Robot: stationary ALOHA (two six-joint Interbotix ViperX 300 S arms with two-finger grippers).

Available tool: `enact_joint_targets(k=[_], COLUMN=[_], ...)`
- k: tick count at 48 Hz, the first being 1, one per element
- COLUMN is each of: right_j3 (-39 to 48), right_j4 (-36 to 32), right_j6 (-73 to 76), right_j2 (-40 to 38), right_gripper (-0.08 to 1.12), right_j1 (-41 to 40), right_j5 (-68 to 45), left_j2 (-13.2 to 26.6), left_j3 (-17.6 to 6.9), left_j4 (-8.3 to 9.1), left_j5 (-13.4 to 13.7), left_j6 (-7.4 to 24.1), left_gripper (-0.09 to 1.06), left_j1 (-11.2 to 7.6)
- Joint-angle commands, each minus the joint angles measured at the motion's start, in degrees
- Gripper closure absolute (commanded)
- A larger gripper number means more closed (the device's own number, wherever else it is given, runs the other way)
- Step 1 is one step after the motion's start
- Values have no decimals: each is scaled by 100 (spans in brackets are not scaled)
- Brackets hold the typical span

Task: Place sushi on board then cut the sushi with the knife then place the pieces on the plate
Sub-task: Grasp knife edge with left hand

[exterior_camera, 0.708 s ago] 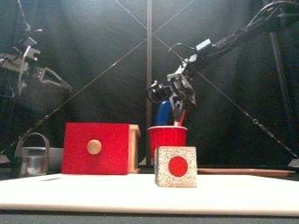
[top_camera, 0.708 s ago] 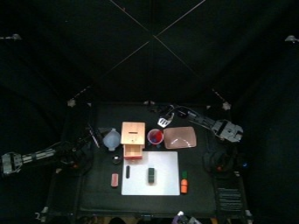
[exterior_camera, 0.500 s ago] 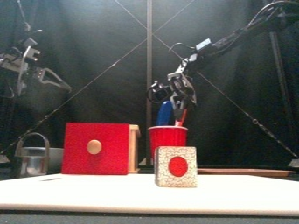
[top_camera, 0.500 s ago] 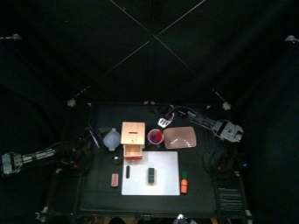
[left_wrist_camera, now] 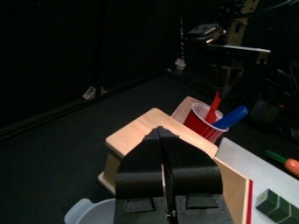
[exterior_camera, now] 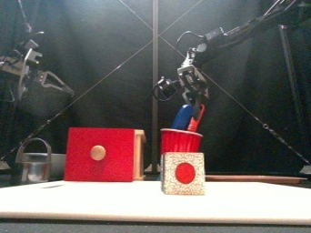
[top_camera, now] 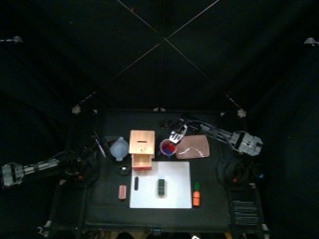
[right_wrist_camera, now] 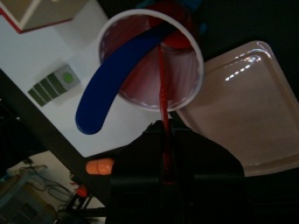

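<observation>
Above the red cup (exterior_camera: 180, 143), right claw (exterior_camera: 191, 93) — gripping the red knife (right_wrist_camera: 166, 124)

left claw (left_wrist_camera: 163, 138) closed, parked at left; right claw (exterior_camera: 192, 91) grips red knife (right_wrist_camera: 165, 131).

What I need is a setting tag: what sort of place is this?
Probably a robotics lab test booth: black curtains enclose a small black table, two robot arms reach in, and the props are toys, a white cutting board, a red cup of toy knives, a pink tray.
</observation>
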Motion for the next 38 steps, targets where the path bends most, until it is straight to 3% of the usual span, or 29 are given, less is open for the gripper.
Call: enact_joint_targets(k=[1, 38], right_j3=[-70, -1573], right_j4=[-88, -299], right_j6=[18, 149], right_j2=[-193, -316], right_gripper=[63, 64], right_j1=[18, -88], right_j5=[26, 791], left_j2=[18, 18], left_j3=[-70, -70], left_j4=[0, 0], left_j5=[-18, 26], left_j6=[0, -9], left_gripper=[90, 90], left_j1=[35, 105])
